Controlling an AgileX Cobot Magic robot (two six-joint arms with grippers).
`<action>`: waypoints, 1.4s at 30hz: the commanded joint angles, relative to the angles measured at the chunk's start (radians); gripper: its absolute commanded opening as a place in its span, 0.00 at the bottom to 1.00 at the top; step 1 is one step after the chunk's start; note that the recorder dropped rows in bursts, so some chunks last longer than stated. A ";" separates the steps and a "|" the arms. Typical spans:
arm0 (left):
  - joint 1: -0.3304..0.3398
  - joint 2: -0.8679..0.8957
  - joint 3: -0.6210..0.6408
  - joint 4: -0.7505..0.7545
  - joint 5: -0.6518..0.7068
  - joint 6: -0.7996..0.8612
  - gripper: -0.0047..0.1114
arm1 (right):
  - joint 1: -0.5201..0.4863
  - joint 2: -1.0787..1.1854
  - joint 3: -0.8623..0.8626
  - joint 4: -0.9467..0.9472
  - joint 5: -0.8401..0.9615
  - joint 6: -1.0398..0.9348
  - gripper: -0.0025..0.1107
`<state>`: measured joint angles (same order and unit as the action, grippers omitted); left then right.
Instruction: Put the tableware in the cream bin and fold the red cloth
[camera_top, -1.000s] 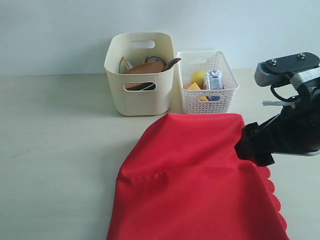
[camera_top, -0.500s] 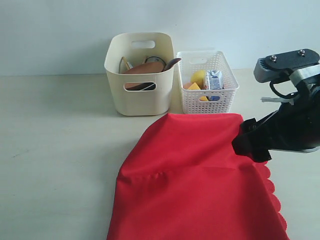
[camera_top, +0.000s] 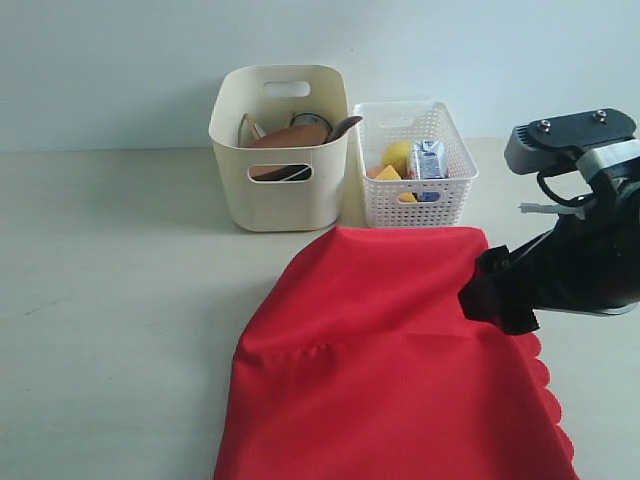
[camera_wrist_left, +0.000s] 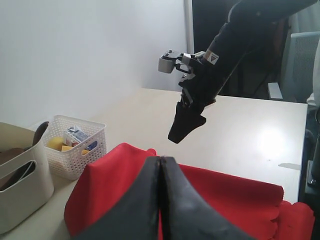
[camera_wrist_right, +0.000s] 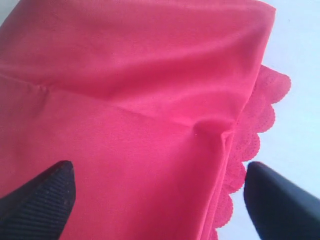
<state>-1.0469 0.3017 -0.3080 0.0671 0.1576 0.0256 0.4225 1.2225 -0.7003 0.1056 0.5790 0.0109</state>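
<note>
1. Right fingers (camera_wrist_right: 40, 197) stand spread wide and hover well above the red cloth (camera_top: 380, 350). Its scalloped edge runs below one of them.
2. Left fingers (camera_wrist_left: 145, 200) are pressed together tip to tip, raised above the red cloth, which lies below and beyond their tips.
3. Past the cloth's far fold, well apart from both pairs of fingers, stands the cream bin (camera_top: 285, 200). A brown wooden plate (camera_top: 290, 137) and a wooden spoon (camera_top: 345, 124) show inside it.
4. Just beside the bin, on the side nearer the right fingers, a white perforated basket (camera_top: 415, 205) holds a lemon (camera_top: 396, 155) and a blue milk carton (camera_top: 429, 158).
5. The pale tabletop (camera_top: 120, 260) carries the cloth and both containers.
</note>
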 joint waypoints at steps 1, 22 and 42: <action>0.001 -0.003 0.038 0.004 -0.003 0.001 0.04 | -0.004 -0.010 0.005 0.051 -0.020 -0.062 0.78; 0.157 -0.163 0.232 -0.002 -0.002 0.001 0.04 | -0.004 -0.010 0.005 0.053 -0.025 -0.062 0.78; 0.496 -0.258 0.249 -0.042 0.028 0.001 0.04 | -0.004 -0.010 0.005 0.053 -0.052 -0.069 0.78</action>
<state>-0.5870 0.0501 -0.0653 0.0352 0.1838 0.0256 0.4225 1.2225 -0.7003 0.1546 0.5479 -0.0499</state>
